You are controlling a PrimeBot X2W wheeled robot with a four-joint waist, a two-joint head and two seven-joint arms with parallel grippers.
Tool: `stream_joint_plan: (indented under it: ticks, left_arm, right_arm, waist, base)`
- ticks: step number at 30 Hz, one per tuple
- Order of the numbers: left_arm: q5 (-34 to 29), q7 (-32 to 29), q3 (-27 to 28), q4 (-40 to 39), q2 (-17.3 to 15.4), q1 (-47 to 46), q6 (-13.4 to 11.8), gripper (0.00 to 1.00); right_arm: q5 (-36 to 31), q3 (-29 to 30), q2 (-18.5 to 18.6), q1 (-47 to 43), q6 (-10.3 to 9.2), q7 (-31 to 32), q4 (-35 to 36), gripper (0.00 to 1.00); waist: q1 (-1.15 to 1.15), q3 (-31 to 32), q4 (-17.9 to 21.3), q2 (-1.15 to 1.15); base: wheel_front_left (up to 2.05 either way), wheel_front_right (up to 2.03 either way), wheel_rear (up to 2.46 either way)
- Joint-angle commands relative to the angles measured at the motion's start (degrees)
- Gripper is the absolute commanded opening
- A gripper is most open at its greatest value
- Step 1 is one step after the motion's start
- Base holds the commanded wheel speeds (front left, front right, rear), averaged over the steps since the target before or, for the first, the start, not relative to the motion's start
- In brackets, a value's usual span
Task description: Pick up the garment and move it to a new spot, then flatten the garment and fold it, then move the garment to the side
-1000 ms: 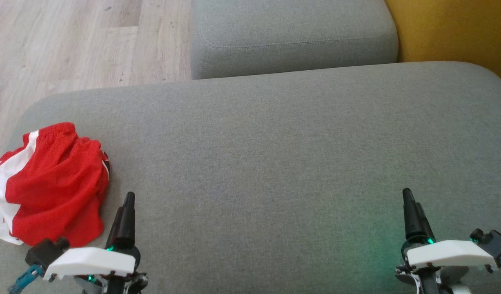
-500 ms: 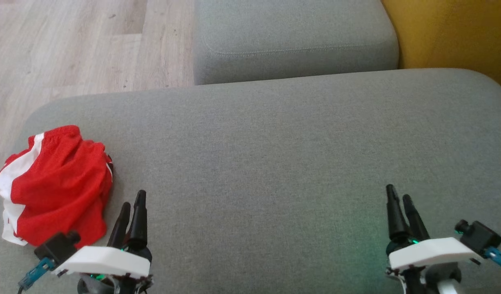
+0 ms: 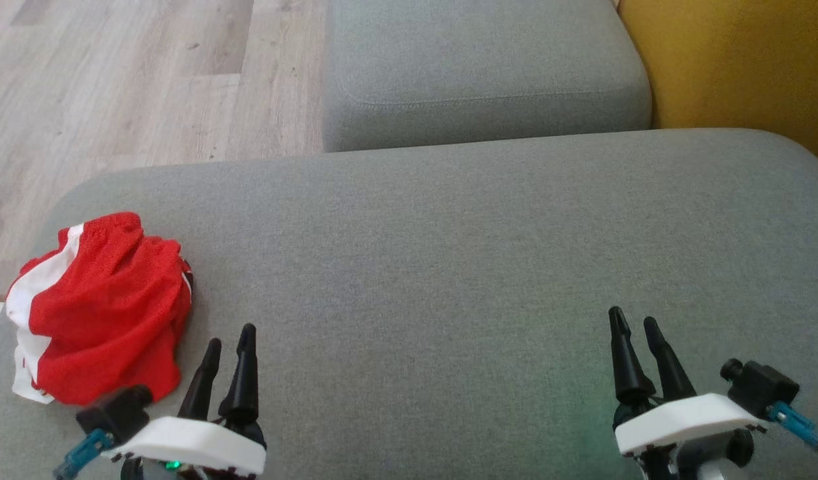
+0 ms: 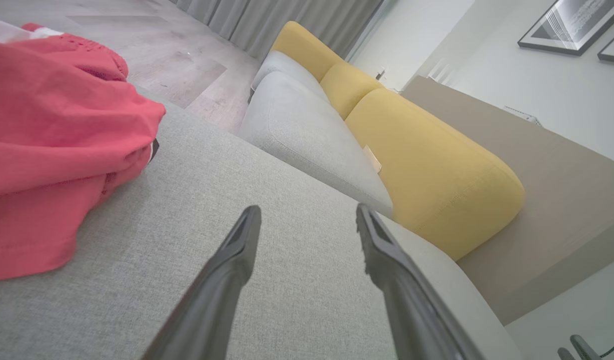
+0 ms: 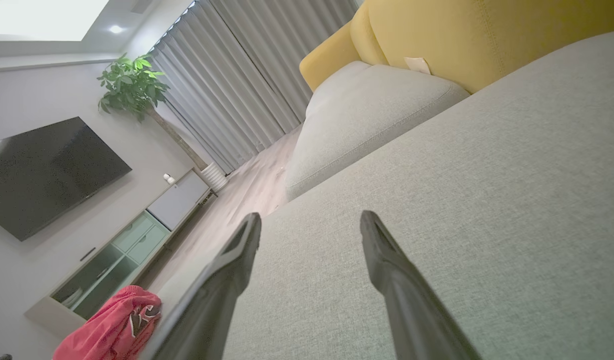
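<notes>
The garment (image 3: 102, 303) is a crumpled heap of red cloth with white stripes, lying at the left end of the grey cushion (image 3: 449, 267). It fills the upper left of the left wrist view as the garment (image 4: 51, 145) and shows small at the bottom left of the right wrist view as the garment (image 5: 111, 325). My left gripper (image 3: 230, 337) hovers open just right of the heap, apart from it, with nothing between its fingers (image 4: 236, 245). Far to the right, my right gripper (image 3: 632, 320) is open and empty over bare cushion, its fingers (image 5: 377, 250) pointing across the seat.
A second grey seat cushion (image 3: 482, 67) lies beyond the near one, with a yellow backrest (image 3: 735, 60) at the right. Wooden floor (image 3: 115, 80) runs past the cushion's left and far edges. A television (image 5: 41, 170), a low cabinet and a plant stand across the room.
The head camera has shifted, so the whole scene sits lower and further right. Both grippers have turned so that both fingers show side by side. The garment lies as before.
</notes>
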State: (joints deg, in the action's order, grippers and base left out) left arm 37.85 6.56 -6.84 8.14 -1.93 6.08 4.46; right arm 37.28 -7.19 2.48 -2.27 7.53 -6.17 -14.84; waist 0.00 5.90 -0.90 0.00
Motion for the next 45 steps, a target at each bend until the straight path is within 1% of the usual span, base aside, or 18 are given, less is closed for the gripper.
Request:
stream_joint_plan:
  ticks: [1,16,31,39,45]
  left_arm:
    - [-2.1,0.8,0.6,-2.6,-0.7,-1.8,-0.4,1.00]
    - [-12.1,3.3,-0.5,-2.6,-0.8,-0.7,-1.3,1.00]
    - [-21.3,5.6,-1.4,-3.5,-0.8,-0.1,-1.6,1.00]
    - [-25.9,7.0,-1.5,-4.0,-0.9,0.5,-2.6,1.00]
    - [-29.7,8.0,-1.6,-3.5,-0.9,0.6,-4.2,1.00]
  right_arm:
    - [-2.1,-1.3,0.6,1.2,-0.03,-1.1,1.8,1.00]
    - [-11.8,-1.9,0.4,0.3,-0.03,-3.6,2.0,1.00]
    - [-20.9,-2.0,0.3,-0.3,-0.04,-6.0,3.3,1.00]
    - [-24.0,-0.9,0.4,-0.7,-0.04,-7.3,3.3,1.00]
    - [-27.8,-0.6,0.4,-0.9,-0.04,-8.4,2.2,1.00]
  waist:
    - [0.00,0.2,0.0,0.00]
    - [0.00,1.3,-0.2,0.00]
    - [0.00,1.6,-0.8,0.00]
    - [0.00,2.0,-0.7,0.00]
    - [0.00,2.2,-0.7,0.00]
  base:
    - [0.00,0.00,0.00]
    - [0.00,0.00,0.00]
    - [0.00,0.00,0.00]
    - [0.00,0.00,0.00]
    - [0.00,0.00,0.00]
